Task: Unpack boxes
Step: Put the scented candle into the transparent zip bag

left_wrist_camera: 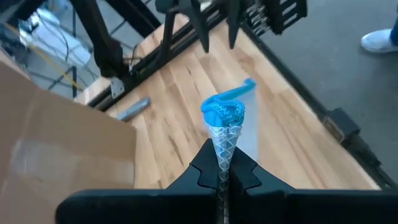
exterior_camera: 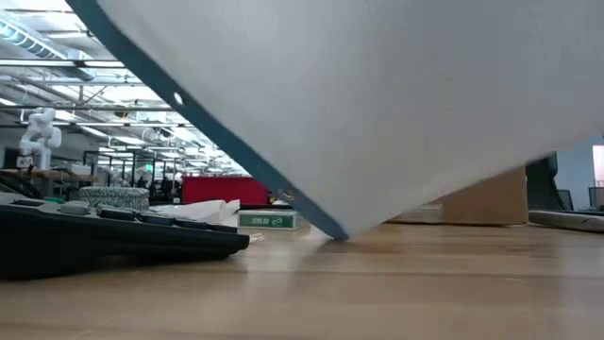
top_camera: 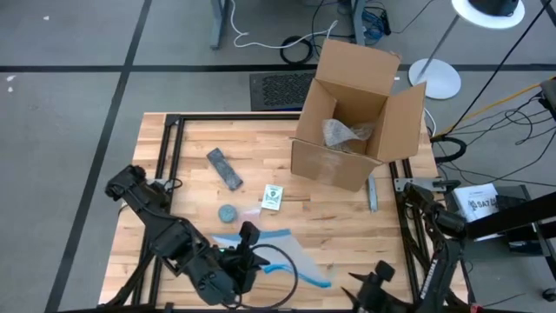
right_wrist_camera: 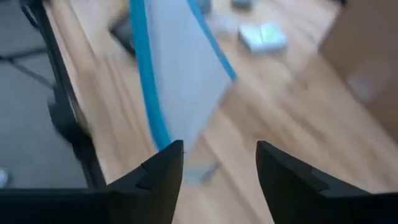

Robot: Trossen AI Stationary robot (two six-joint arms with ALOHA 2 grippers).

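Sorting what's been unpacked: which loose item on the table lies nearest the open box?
The grey bar, lying just beside the cardboard box; the dark remote, green-white packet and round disc lie farther off.

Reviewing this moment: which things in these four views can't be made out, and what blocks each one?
- Contents of the box: high view shows only crumpled clear wrapping; its walls hide anything beneath.
- Most of the table: low view, blocked by the blue-edged pouch hanging before the lens.
- Small items past the pouch: right wrist view, blurred.
- Right gripper: high view, cut off by the bottom edge.
- Label on the small green-and-white packet: too small.
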